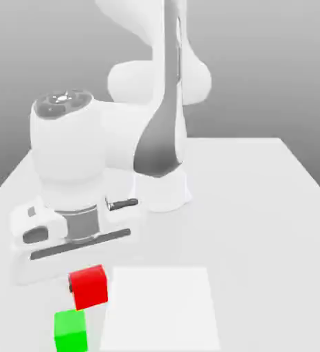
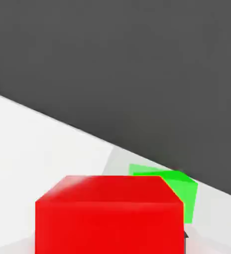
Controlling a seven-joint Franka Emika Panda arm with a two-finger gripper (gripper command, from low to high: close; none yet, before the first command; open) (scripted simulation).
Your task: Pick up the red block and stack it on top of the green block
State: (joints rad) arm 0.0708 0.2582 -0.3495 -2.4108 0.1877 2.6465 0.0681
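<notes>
Two small matte cubes carry this task: the bright red cube (image 1: 88, 287) and the bright green cube (image 1: 71, 331). In the exterior view the red block sits directly beneath the white arm's end effector (image 1: 80, 271), at the near edge of the pale grey bench (image 1: 259, 206), and appears raised a little off the surface. The green block rests on the bench just beside it, nearer the camera and slightly toward the exterior view's left; the two look close but not stacked. A lighter square patch (image 1: 161, 306) lies on the bench on the exterior view's right of both cubes.

From the hand view the red block (image 2: 107, 213) looms right up against the camera, and the green block (image 2: 179, 191) peeks out behind one of its upper corners. The end effector is clamped shut on the red block, fingers pressed to its sides.

By my reading the grasp is made and the carry is in hand; stacking is not yet done. The next move calls for enough height to clear the green block's top face, a short sideways shift to centre the red cube squarely above it, then a gentle descent before letting go. Poor alignment could leave the red cube overhanging and liable to topple.
</notes>
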